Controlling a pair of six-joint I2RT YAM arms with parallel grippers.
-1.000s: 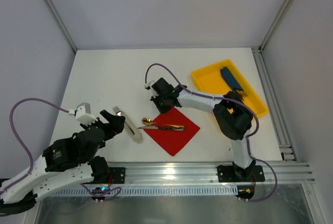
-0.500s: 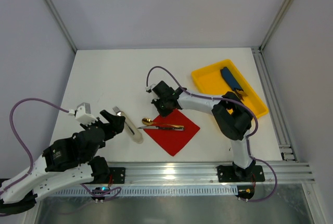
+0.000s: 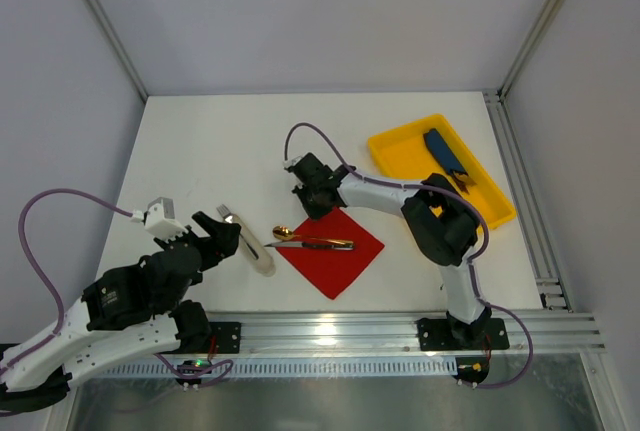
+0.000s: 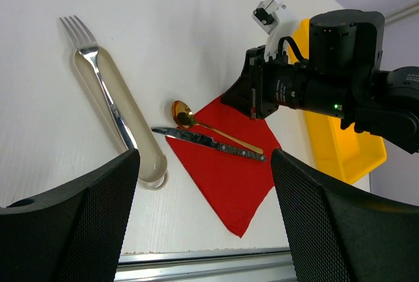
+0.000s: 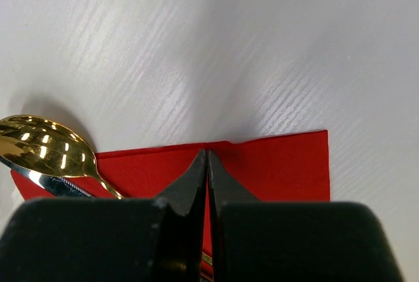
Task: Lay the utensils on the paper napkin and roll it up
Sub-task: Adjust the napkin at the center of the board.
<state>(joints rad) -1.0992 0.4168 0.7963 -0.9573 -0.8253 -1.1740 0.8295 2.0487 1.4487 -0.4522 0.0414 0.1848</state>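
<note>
The red paper napkin (image 3: pixel 335 256) lies as a diamond near the front edge. A gold spoon (image 3: pixel 284 233) and a dark-handled knife (image 3: pixel 305 245) lie across its left part, the spoon bowl off the paper. The fork (image 4: pixel 98 79) rests on a beige sleeve (image 3: pixel 258 251) left of the napkin (image 4: pixel 229 177). My right gripper (image 5: pixel 207 153) is shut, its tips pinching the napkin's (image 5: pixel 275 164) far edge, which puckers there. My left gripper (image 3: pixel 222 229) hovers open just left of the fork; nothing sits between its fingers (image 4: pixel 78 223).
A yellow tray (image 3: pixel 400 141) at the back right holds a flat dark-blue item (image 3: pixel 445 151). The right arm's purple cable (image 3: pixel 310 131) loops above the napkin. An aluminium rail (image 3: pixel 330 326) runs along the table's front edge.
The right wrist has shifted and turned slightly at the napkin's far corner. Napkin, spoon, knife, fork and the left arm have not moved.
</note>
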